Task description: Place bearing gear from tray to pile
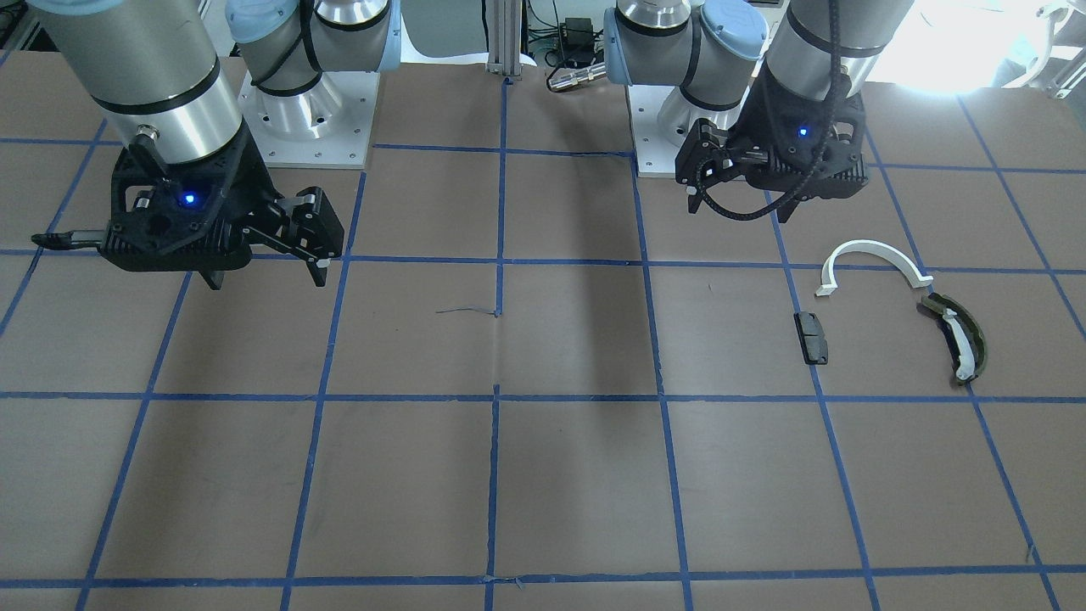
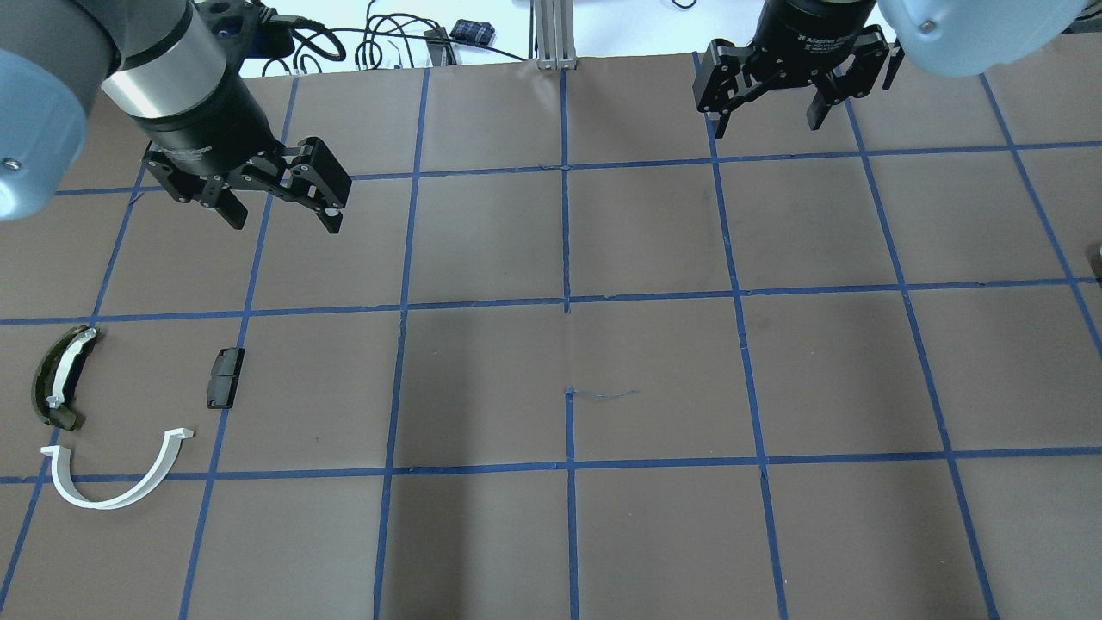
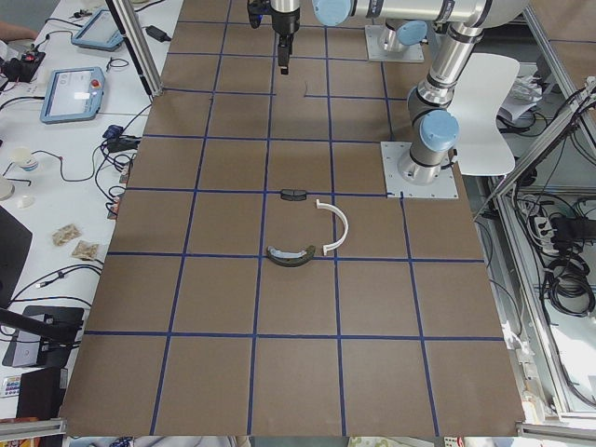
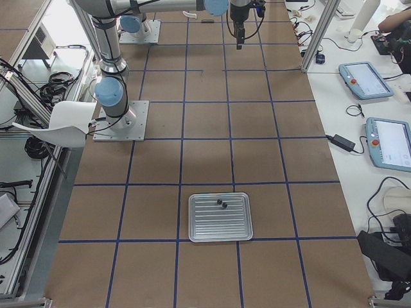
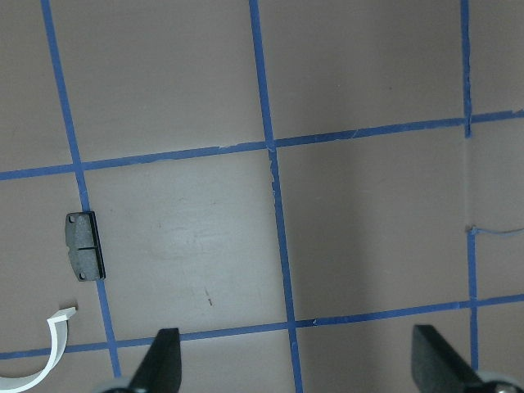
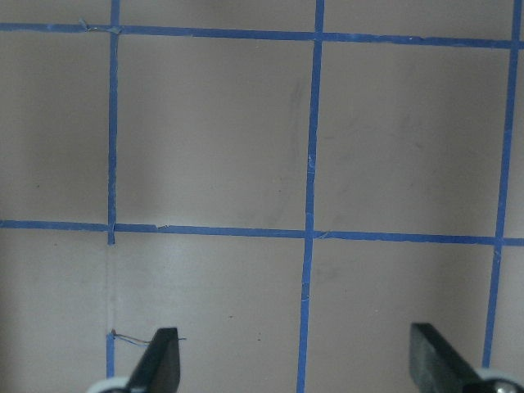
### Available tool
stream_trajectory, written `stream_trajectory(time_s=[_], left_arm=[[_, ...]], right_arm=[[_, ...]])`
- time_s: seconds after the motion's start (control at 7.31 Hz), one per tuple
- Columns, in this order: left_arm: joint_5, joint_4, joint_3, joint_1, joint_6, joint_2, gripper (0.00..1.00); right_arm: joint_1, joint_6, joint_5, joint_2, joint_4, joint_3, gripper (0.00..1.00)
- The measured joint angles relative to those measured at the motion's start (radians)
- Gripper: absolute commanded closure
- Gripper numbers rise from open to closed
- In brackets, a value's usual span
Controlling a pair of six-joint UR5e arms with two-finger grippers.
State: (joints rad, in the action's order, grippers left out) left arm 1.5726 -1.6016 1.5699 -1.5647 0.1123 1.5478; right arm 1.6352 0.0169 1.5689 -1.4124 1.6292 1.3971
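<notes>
Overhead exterior view: left fingers [image 2: 327, 202] and right fingers [image 2: 713, 90] are both spread wide and empty, hanging above the table [image 2: 654, 232]. Two tiny dark gears [image 4: 218, 202] sit in the tray [image 4: 220, 232] near the table's right end; the pile [image 2: 225, 377] lies near its left end. The gears look stiff, light and probably slick, so pinch one squarely across its outer rim.
</notes>
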Motion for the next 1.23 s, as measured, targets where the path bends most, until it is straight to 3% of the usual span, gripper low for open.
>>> stream_trajectory(time_s=[1.23], left_arm=[[0.002, 0.053, -0.008, 0.012, -0.038, 0.000, 0.00]], right_arm=[[-0.007, -0.022, -0.004, 0.001, -0.004, -0.004, 0.00]])
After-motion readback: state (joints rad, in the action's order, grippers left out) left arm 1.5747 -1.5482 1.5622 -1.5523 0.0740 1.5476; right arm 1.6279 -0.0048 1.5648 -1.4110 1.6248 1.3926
